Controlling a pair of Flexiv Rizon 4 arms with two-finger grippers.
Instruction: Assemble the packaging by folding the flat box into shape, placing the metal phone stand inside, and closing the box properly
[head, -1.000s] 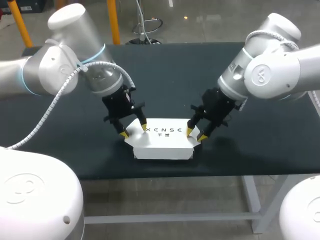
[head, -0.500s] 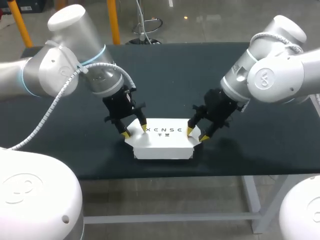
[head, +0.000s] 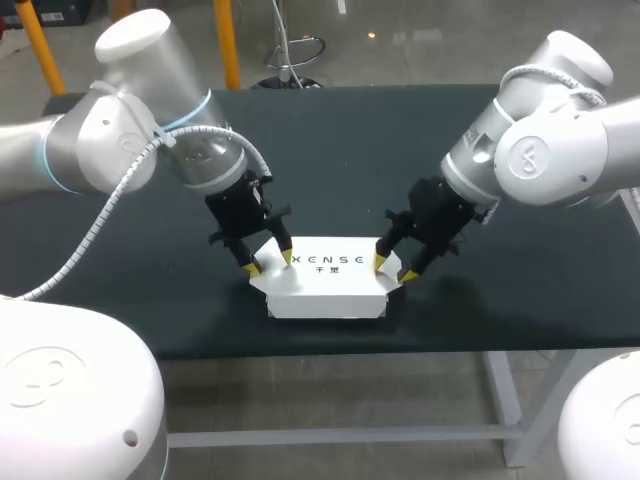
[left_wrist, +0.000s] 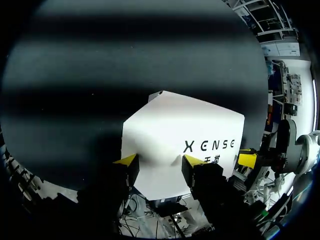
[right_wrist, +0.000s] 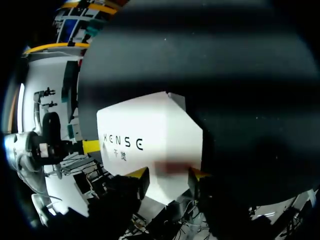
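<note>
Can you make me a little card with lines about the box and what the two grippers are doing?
box: white cardboard box, printed side facing up, lying on the table
table: dark table
left gripper: open, yellow tips down at the box's left end
right gripper: open, yellow tips down at the box's right end
arms: one comes in from each side, and they meet over the box

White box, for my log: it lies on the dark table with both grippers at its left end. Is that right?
Not quite. The white box does lie on the dark table, but the grippers are at opposite ends: the left gripper at its left end, the right gripper at its right end. The head view shows this.
</note>
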